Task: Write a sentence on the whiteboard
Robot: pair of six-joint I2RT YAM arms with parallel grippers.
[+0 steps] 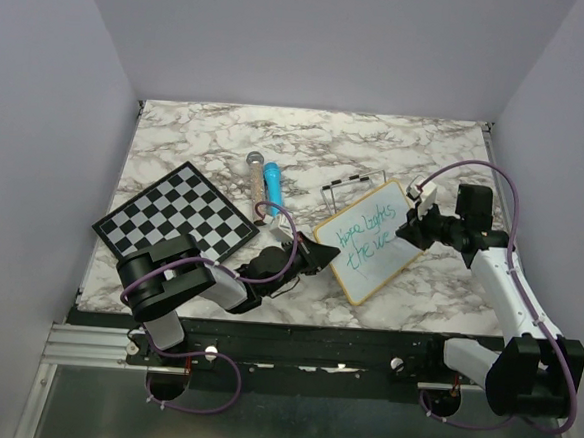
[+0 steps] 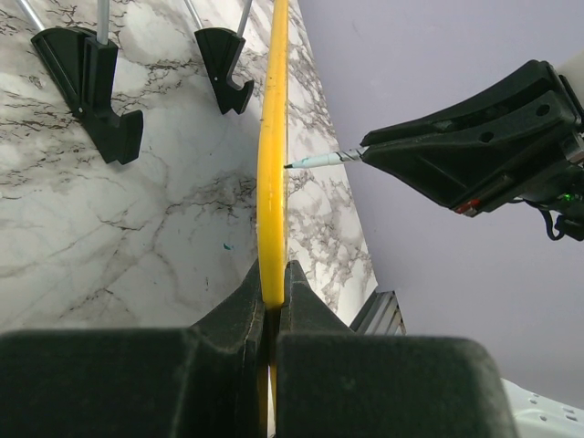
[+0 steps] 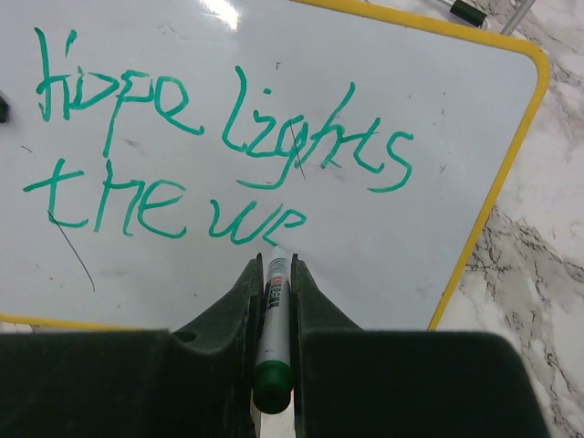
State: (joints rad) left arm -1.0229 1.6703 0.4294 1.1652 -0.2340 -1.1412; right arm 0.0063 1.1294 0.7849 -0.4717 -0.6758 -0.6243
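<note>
Left tool (image 1: 312, 257) is clamped shut on the whiteboard (image 1: 368, 281), pinching its yellow edge partway down the left side. In the left wrist view the fingers (image 2: 242, 306) meet on the frame (image 2: 272, 137), seen edge-on.

Right tool (image 1: 424, 228) is closed on a green marker (image 3: 273, 315), cap end toward the wrist and tip toward the board face (image 3: 438, 228). From the left wrist the marker (image 2: 321, 160) tip sits right at the face. Can't tell if it's actually touching.

Whiteboard sits right of centre on the worktop (image 1: 427, 148), between the two tools, turned at an angle with one corner pointing at the arm bases.

Sentence (image 3: 219, 155) is in green, two lines: "Hope lights" on top, "the we" below. The marker tip is just under the end of that second line. From above the writing (image 1: 368, 234) shows but is small.

Wire stand (image 1: 342, 189) with black feet (image 2: 91, 91) is on the worktop just behind the board.

Chessboard (image 1: 177, 219) lies flat to the left, near the left arm. Blue tube (image 1: 272, 186) and pale tube (image 1: 255, 171) lie side by side between the chessboard and the whiteboard.
</note>
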